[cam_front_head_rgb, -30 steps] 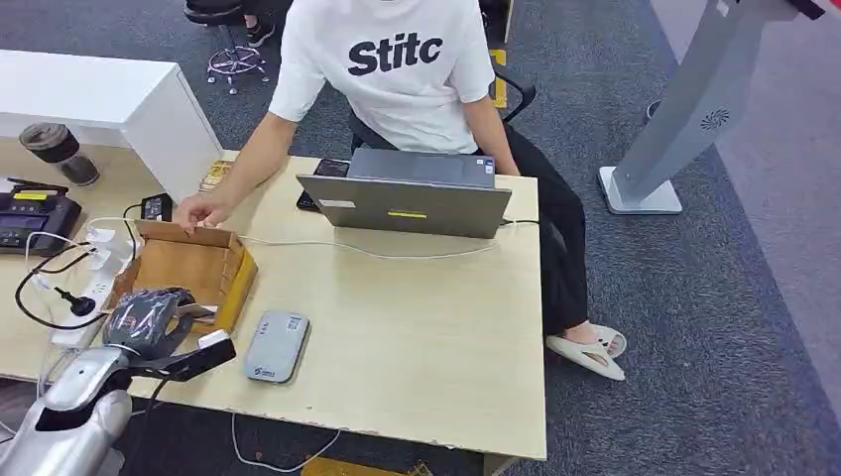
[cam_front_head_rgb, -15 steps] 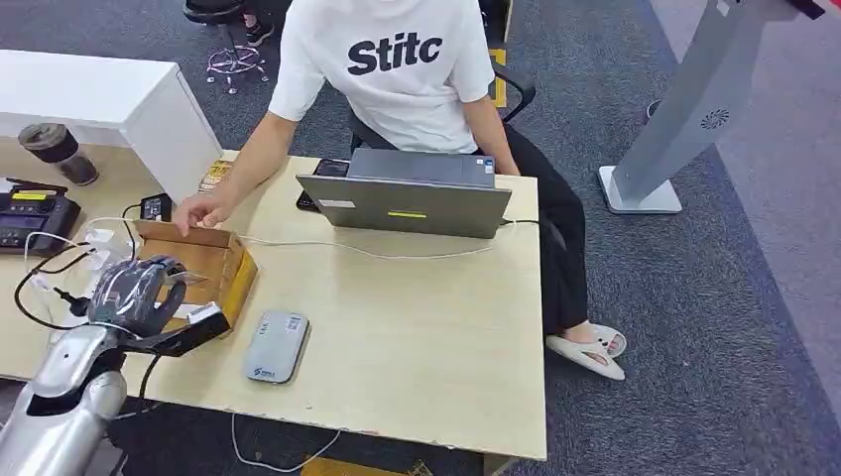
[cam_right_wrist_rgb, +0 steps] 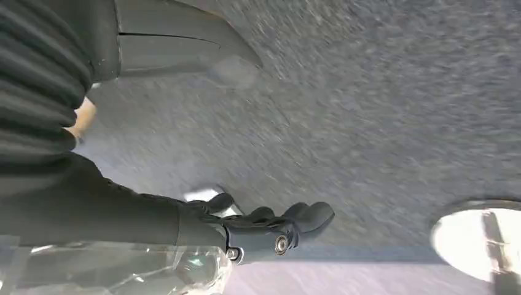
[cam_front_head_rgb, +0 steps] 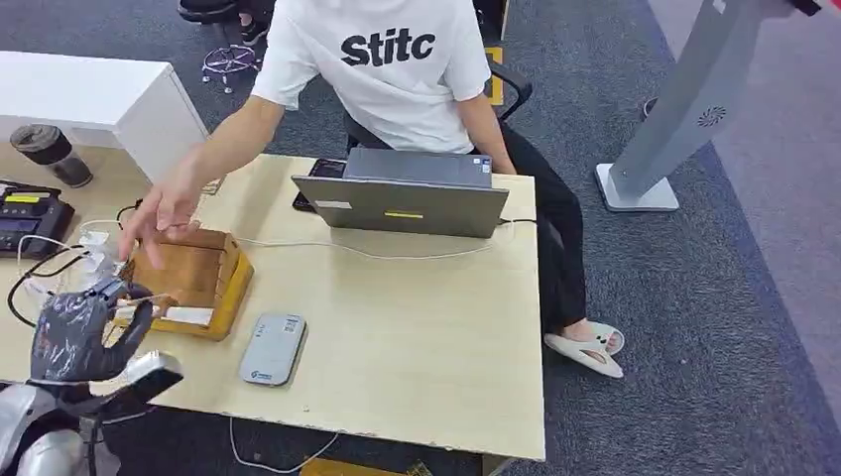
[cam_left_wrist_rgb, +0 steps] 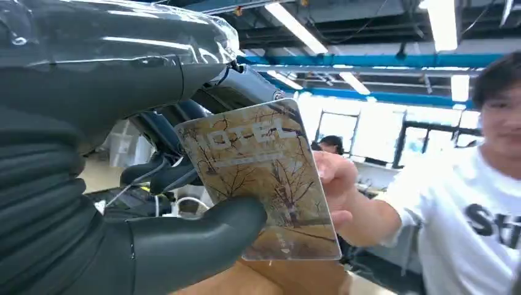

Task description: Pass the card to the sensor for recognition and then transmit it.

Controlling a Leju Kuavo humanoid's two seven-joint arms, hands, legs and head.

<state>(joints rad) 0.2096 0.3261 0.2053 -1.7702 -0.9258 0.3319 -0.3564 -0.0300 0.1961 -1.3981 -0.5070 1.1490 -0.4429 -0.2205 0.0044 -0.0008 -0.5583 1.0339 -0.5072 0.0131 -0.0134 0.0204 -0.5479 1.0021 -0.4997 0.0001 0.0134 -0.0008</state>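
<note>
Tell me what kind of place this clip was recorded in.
Probably an office or lab workspace: a wooden desk on grey carpet holds an open laptop with a seated person behind it, and the left wrist view shows ceiling strip lights over exposed beams.

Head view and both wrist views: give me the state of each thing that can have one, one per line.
Card: held up by the left hand, thumb on its face.
Right hand: hanging over the carpet, holding nothing, fingers open.
Person's hand: raised above the cardboard box, reaching toward the card.
Cardboard box: open on top.
Laptop: lid open, back toward the camera.
Card reader: flat on the table, nothing on it.
</note>
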